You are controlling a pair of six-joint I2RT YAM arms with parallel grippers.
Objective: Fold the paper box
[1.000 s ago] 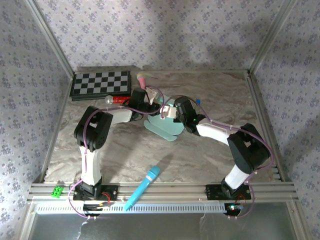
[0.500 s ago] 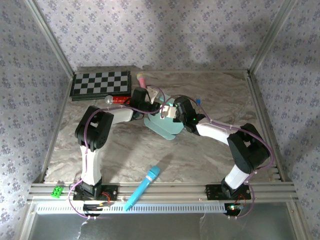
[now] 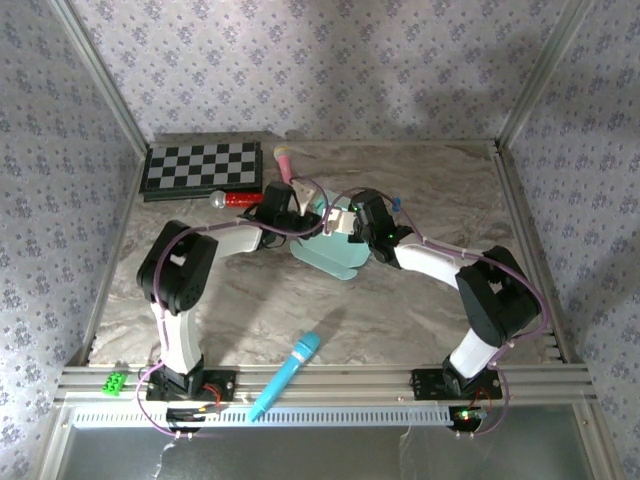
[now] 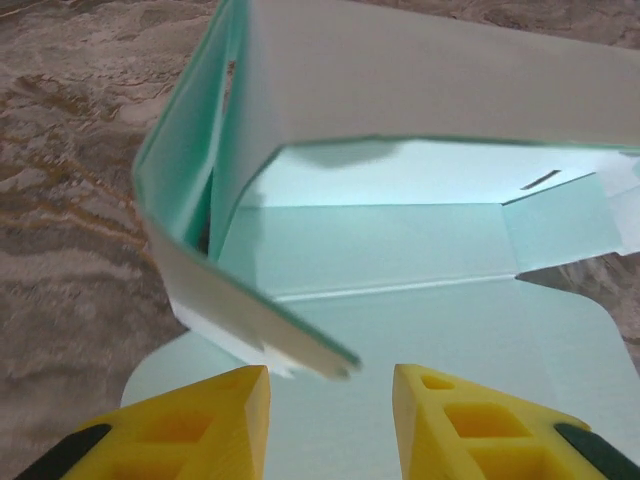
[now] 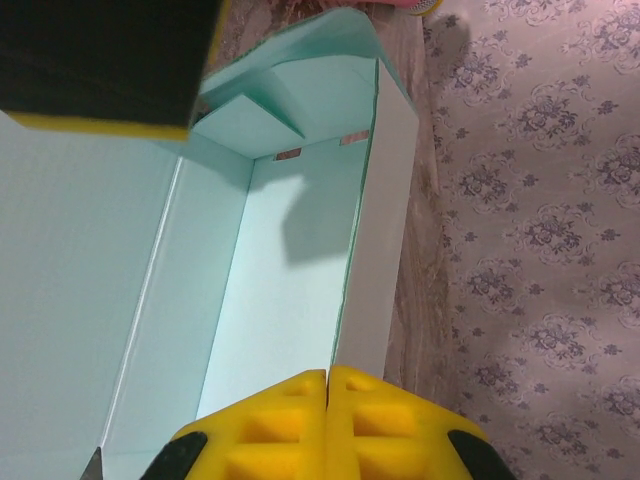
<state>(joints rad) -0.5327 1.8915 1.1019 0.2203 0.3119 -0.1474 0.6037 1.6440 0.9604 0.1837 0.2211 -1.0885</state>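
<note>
Centrally, paper box (image 3: 338,258) half-formed; right gripper (image 5: 328,385) pinching side wall; left gripper (image 4: 330,385) spread, lower frame.

From overhead I get soft, even light from above, a little dim, with a pinkish cast. The back wall (image 3: 400,60) carries broad grey shadows, and the microphone (image 3: 290,368) throws a faint one up and right onto the table (image 3: 420,310). On the left wrist camera the paper box (image 4: 420,250) is bright, its top panel nearly washed out, and the left fingers (image 4: 190,425) look soft. On the right wrist camera a blurred shadow lies on the box's inner floor, and the right fingers (image 5: 270,430) are out of focus.
</note>
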